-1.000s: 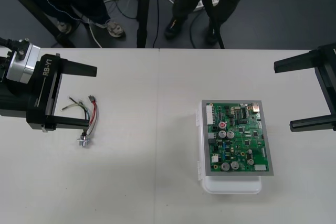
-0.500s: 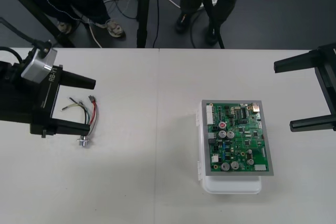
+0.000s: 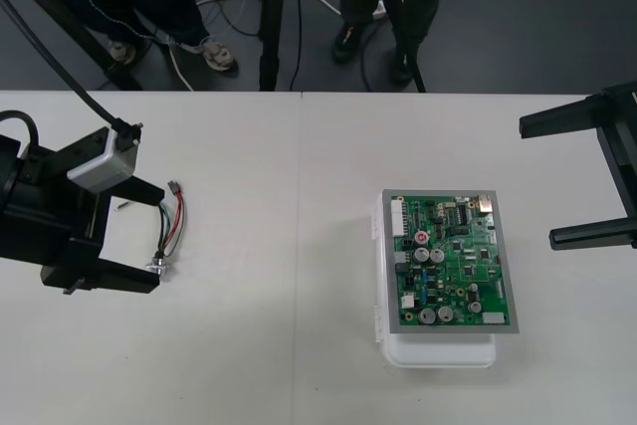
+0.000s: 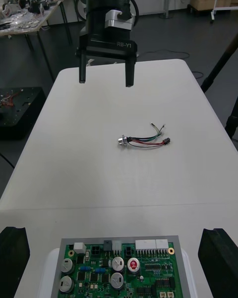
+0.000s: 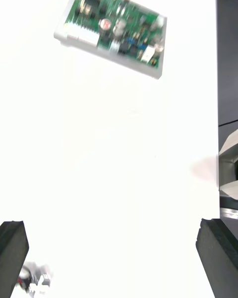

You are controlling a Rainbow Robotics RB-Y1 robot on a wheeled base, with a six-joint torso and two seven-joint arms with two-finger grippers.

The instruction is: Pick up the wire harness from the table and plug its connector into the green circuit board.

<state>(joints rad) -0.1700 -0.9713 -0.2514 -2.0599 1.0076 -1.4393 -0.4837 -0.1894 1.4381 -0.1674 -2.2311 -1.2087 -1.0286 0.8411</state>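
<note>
The wire harness (image 3: 167, 231) lay loose on the worktop (image 3: 299, 176), well apart from the green circuit board (image 3: 450, 261). The left hand (image 3: 156, 238) hung over it, fingers (image 3: 119, 280) spread but not lined up for a grasp. The right hand (image 3: 538, 183), also spread, sat parked at its side.

Matt pale table (image 3: 299, 345), green circuit board (image 3: 453, 261) on white plastic base (image 3: 438, 350), shiny metal socket (image 3: 156, 267)

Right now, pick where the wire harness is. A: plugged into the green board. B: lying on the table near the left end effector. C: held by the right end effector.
B: the wire harness lies loose on the table near the open left end effector, well apart from the green circuit board.
</note>
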